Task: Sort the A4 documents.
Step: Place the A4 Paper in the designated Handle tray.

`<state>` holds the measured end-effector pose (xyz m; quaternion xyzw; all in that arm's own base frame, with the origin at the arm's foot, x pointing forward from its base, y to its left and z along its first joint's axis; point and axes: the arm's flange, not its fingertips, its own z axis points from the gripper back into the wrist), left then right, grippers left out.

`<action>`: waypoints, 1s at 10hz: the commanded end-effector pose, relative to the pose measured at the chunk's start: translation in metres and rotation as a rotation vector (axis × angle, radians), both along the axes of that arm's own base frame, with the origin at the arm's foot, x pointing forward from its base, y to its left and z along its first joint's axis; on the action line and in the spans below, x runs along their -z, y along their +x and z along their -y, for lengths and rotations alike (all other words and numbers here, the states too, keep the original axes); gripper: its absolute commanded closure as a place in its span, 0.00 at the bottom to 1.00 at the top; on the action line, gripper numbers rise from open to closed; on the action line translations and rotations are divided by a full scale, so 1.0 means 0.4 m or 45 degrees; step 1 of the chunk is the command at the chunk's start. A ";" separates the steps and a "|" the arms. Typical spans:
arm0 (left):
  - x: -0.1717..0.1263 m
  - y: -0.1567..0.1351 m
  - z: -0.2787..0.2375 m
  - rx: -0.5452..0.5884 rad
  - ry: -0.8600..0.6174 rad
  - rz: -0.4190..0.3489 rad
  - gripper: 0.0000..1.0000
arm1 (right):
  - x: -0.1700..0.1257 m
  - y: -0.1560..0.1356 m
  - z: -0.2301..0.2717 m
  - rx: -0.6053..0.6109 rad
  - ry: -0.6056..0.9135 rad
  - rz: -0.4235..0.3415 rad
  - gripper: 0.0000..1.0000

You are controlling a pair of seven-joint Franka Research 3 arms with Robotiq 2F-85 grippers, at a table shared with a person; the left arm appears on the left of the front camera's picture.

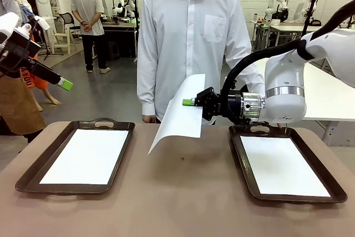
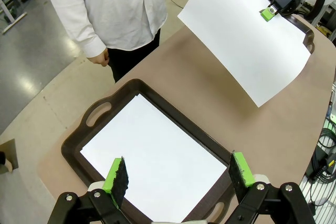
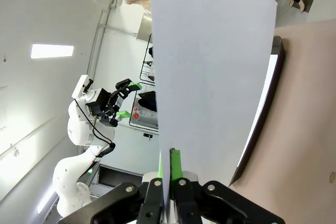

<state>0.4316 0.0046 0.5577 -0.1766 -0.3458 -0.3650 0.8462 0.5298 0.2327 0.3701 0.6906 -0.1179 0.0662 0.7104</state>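
**At the middle of the frame, one sheet hangs in the air**

Between the two trays, in the front view, our right gripper pinches a white sheet by its edge, well above the table. Our left gripper is spread wide over the left tray, where another sheet lies; one more sheet lies in the right tray. We judge the step is carrying. We should move slowly, keep the sheet from swinging, lower it flat inside a tray, then let go.
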 end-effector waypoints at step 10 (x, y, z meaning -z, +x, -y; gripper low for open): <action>0.000 0.001 -0.002 0.008 0.006 0.010 0.00 | -0.137 -0.084 0.355 -0.332 -0.337 0.004 0.99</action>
